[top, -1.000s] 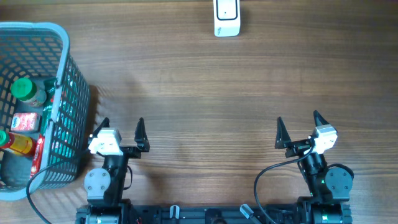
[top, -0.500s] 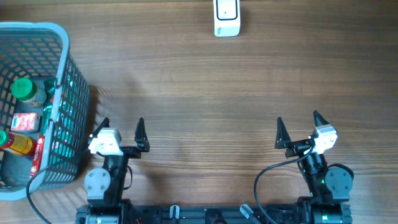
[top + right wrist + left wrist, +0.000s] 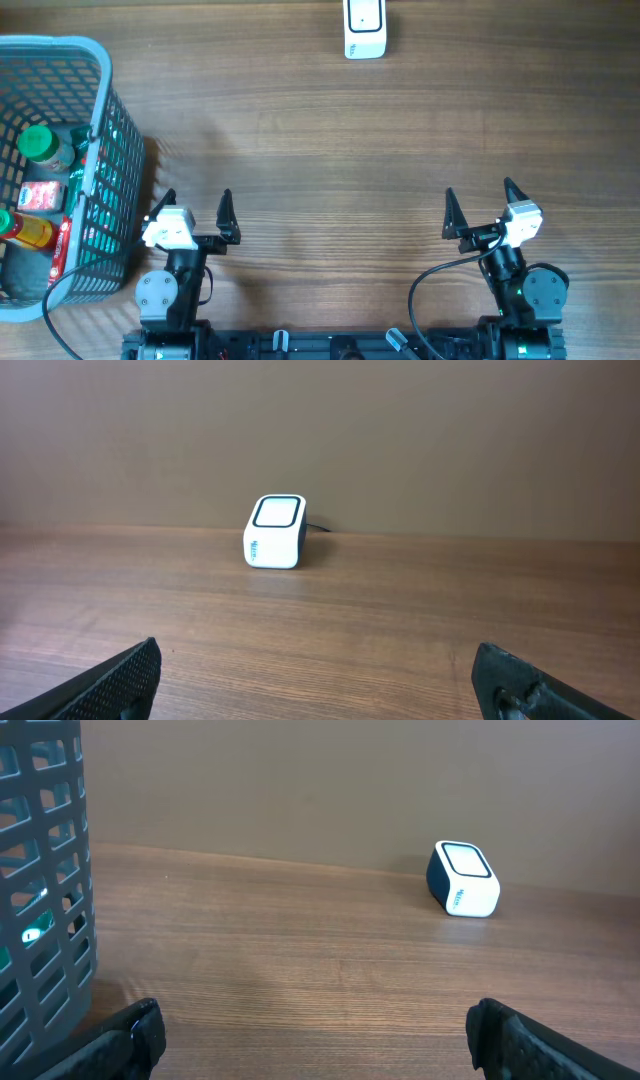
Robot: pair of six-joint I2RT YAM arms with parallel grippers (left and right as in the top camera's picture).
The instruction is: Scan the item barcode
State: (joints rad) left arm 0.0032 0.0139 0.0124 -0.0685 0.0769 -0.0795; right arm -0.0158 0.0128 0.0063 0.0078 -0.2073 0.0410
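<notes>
A white barcode scanner (image 3: pixel 364 29) with a dark back stands at the table's far edge; it also shows in the left wrist view (image 3: pixel 463 879) and the right wrist view (image 3: pixel 275 532). Items lie inside the grey basket (image 3: pixel 100 150) at the left: a green-capped bottle (image 3: pixel 44 146), a red packet (image 3: pixel 40 197) and a yellow-and-red bottle (image 3: pixel 22 229). My left gripper (image 3: pixel 196 203) sits open near the front edge, just right of the basket, holding nothing. My right gripper (image 3: pixel 479 197) is open too, at the front right, with only bare wood between its fingers.
The basket's mesh wall (image 3: pixel 40 890) rises close on the left of my left gripper. A black cable (image 3: pixel 430 275) loops by the right arm's base. Bare wooden tabletop (image 3: pixel 340 150) lies between the grippers and the scanner.
</notes>
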